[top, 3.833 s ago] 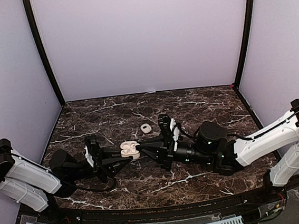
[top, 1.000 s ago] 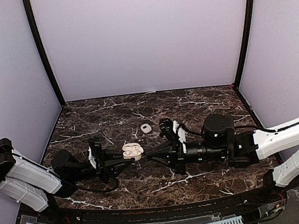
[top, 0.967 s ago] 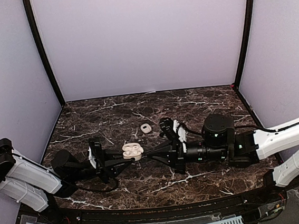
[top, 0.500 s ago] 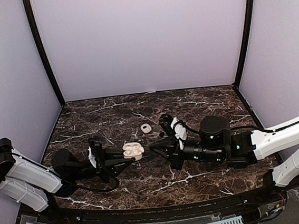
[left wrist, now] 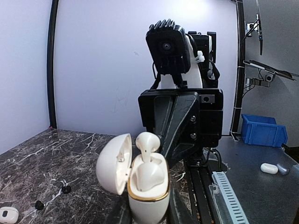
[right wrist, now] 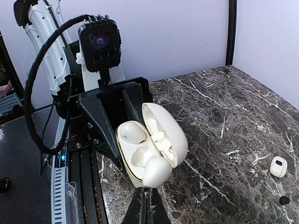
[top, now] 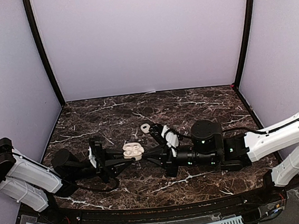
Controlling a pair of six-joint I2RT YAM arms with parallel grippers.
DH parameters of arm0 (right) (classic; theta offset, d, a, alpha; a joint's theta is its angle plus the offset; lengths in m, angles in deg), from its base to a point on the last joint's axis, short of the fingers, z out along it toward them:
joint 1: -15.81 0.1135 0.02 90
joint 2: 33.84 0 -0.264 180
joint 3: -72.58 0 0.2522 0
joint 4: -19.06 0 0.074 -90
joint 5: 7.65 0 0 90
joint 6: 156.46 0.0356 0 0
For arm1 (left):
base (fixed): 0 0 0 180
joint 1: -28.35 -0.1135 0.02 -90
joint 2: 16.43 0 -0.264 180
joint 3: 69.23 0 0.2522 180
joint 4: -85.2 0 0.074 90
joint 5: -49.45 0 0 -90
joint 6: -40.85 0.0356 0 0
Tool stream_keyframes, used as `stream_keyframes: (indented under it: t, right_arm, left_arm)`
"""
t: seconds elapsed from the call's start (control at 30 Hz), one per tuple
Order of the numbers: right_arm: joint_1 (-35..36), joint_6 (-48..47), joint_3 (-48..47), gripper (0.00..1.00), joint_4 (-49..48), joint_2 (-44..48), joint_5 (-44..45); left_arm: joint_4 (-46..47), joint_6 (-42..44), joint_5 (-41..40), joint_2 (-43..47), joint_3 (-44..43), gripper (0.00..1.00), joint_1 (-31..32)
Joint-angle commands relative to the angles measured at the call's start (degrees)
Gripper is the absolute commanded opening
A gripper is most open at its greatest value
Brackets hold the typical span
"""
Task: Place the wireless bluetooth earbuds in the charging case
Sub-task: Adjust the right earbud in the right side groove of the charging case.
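Right claw [right wrist: 147, 196], closed, has neared the charging case [left wrist: 147, 198], earbuds [left wrist: 147, 142] inside, gripped by left claw [left wrist: 147, 215].

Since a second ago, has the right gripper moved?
Yes. The right gripper has shifted left: its wrist camera now sits closer to the small closed case, which stayed put.

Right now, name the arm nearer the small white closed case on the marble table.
Right. The right arm passes just right of the small white closed case; the left arm lies farther, front-left.
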Motion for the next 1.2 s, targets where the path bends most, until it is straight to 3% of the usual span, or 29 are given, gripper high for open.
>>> stream_keyframes:
  t: [0.0, 0.3, 0.73, 1.17]
  right_arm:
    - [1.39, -1.34, -2.92, 0.00, -3.09, -1.61, -4.89]
    - [1.57, -1.93, -3.24, 0.00, -1.81, -1.32, -4.33]
    - [1.56, -0.78, 1.70, 0.00, -2.69, 4.64, 15.05]
    - [2.79, -3.97, -2.25, 0.00, -2.26, 0.86, 7.00]
  left_arm:
    - [0.90, 0.05, 0.14, 0.07, -0.91, 0.00, 0.09]
    - [0.91, 0.16, -0.07, 0.33, -0.63, 0.00, 0.09]
    - [0.65, 0.05, -0.28, 0.60, -0.71, 0.00, 0.09]
    - [0.47, 0.05, -0.20, 0.12, -1.19, 0.00, 0.09]
